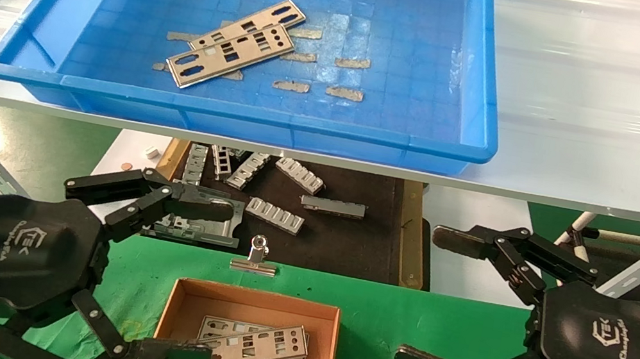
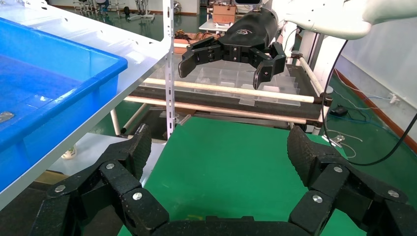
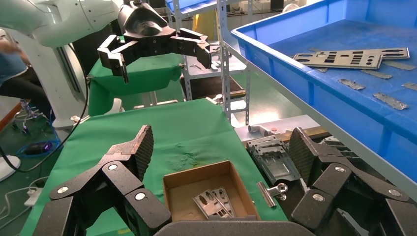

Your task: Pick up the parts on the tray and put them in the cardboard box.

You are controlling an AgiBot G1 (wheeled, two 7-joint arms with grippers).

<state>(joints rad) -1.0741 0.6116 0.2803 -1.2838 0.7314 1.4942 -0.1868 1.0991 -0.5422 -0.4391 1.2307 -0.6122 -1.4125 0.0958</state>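
The blue tray (image 1: 240, 111) sits on the upper shelf with two silvery parts (image 1: 231, 48) overlapping at its left-middle. They also show in the right wrist view, as parts (image 3: 351, 57) on the tray (image 3: 275, 54). The cardboard box (image 1: 257, 299) stands on the green table below and holds two more parts (image 1: 253, 347), seen again as plates (image 3: 211, 202) in the box (image 3: 196, 173). My left gripper (image 1: 215, 282) hovers open at the box's left edge, holding nothing (image 2: 219, 147). My right gripper (image 1: 424, 296) hangs open to the right of the box, also holding nothing (image 3: 221, 142).
The white ribbed shelf (image 1: 582, 87) carries the tray, and tan tape strips (image 1: 352, 63) lie on the tray floor. Under the shelf, a dark mat holds ribbed grey blocks (image 1: 275, 214) and a metal bracket (image 1: 192, 226). A binder clip (image 1: 256, 256) lies just behind the box.
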